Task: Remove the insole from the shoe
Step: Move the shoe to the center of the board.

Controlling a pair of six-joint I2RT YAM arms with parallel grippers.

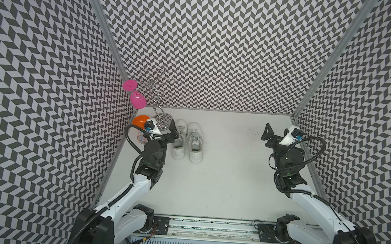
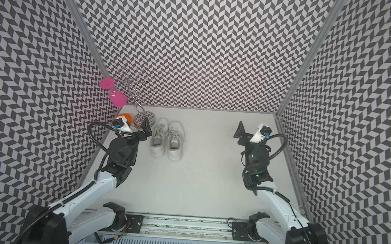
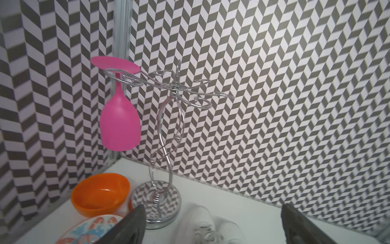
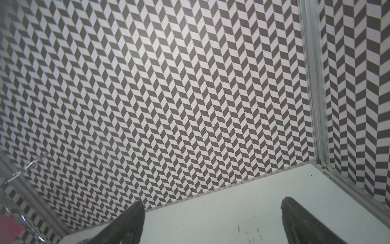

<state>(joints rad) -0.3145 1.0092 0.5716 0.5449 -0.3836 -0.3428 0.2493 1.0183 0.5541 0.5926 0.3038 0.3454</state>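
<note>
Two white lace-up shoes stand side by side left of the table's middle, toes toward the back wall: one shoe (image 1: pixel 179 141) (image 2: pixel 158 140) on the left and its pair (image 1: pixel 195 143) (image 2: pixel 175 142) on the right. The insole is visible inside the shoe through its open collar. My left gripper (image 1: pixel 174 130) (image 2: pixel 146 127) hovers open at the left shoe's toe side. In the left wrist view, that blurred shoe (image 3: pixel 206 228) lies between the spread fingers of the left gripper (image 3: pixel 213 217). My right gripper (image 1: pixel 268 134) (image 2: pixel 240 130) (image 4: pixel 213 211) stands open and empty over bare table at the right.
A chrome wire glass rack (image 1: pixel 165 122) (image 3: pixel 160 202) stands in the back left corner with a pink wine glass (image 1: pixel 138 101) (image 3: pixel 120 124) hanging upside down. An orange bowl (image 1: pixel 140 120) (image 3: pixel 101 193) and a patterned plate (image 1: pixel 141 137) (image 3: pixel 92 230) sit beside it. Patterned walls enclose three sides.
</note>
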